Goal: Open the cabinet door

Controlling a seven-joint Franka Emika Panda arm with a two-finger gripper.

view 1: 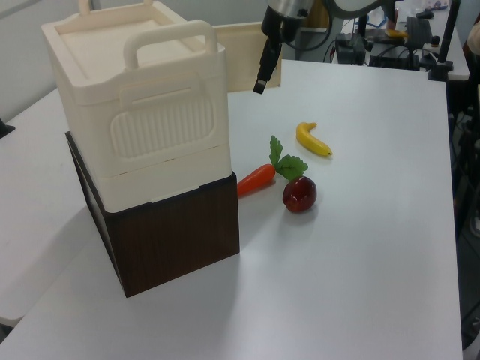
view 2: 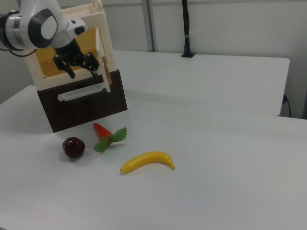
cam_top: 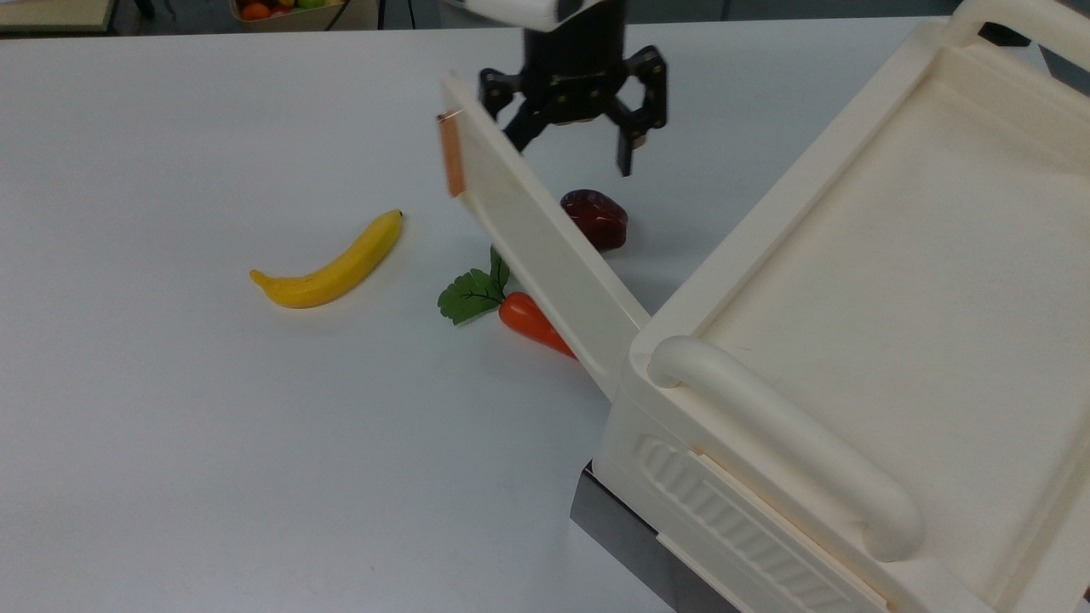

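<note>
This looks like a robotics lab. A broad white worktop (cam_top: 170, 426) carries toy props rather than real food: a plastic banana (cam_top: 332, 264), a carrot (cam_top: 524, 313) and a dark red apple (cam_top: 600, 220). In the left view, black stands and cables (view 1: 375, 45) crowd the far edge. In the right view, plain pale walls (view 2: 230, 28) and a black pole (view 2: 186, 28) stand behind.
</note>
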